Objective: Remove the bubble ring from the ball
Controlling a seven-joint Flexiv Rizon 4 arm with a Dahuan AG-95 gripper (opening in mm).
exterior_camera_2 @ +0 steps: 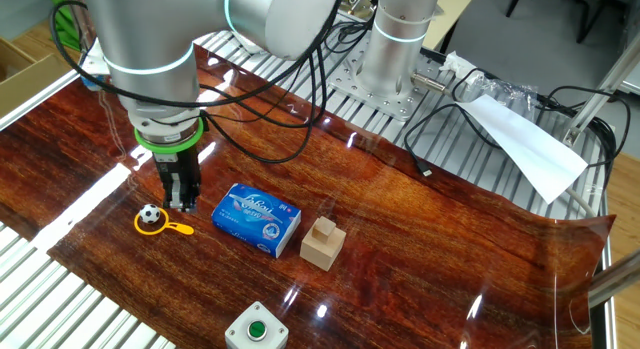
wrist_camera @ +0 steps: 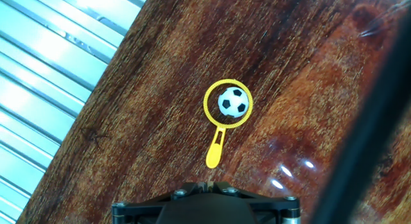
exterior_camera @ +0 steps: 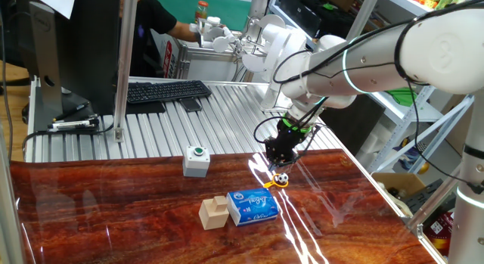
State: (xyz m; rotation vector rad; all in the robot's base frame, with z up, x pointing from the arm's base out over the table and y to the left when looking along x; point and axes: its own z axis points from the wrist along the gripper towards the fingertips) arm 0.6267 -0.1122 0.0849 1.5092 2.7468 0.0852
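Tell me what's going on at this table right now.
A robot arm has its pincer shut and pointing down at the wooden table, close beside a yellow bubble ring and holding nothing. The ring lies flat around a tiny football-patterned ball, its handle towards the pincer. The ring has not been taken off the ball yet.

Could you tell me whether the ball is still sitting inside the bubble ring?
Yes, the hand view shows the ball lying on the table inside the loop of the bubble ring, which encircles it.
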